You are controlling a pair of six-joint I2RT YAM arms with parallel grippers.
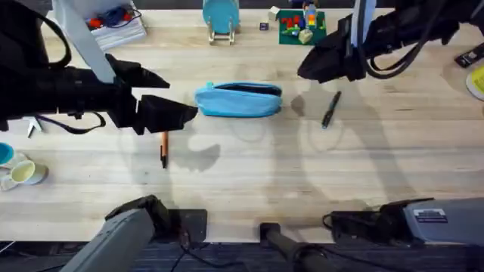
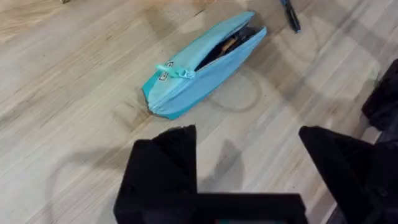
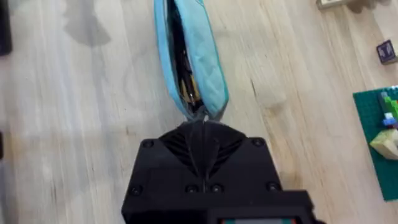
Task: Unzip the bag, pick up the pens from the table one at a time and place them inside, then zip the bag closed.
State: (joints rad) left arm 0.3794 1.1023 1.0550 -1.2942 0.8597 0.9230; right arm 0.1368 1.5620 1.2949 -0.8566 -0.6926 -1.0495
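Observation:
The light blue bag [image 1: 238,100] lies in the middle of the table [image 1: 249,174], its zipper open along most of its top. The zipper pull [image 2: 180,72] sits near the bag's left end, and dark contents show through the slit. A dark pen [image 1: 330,109] lies to the right of the bag. An orange pen [image 1: 163,148] lies in front of the bag's left end. My left gripper [image 1: 181,113] hovers open by that end, nothing between its fingers [image 2: 165,162]. My right gripper [image 1: 308,68] hangs shut above the bag's right end [image 3: 202,112].
A round blue disc on a wooden stand [image 1: 221,17] and a green baseplate with bricks [image 1: 301,26] stand at the back. A tray with red items [image 1: 113,23] is at the back left. Cups [image 1: 23,174] sit at the left edge.

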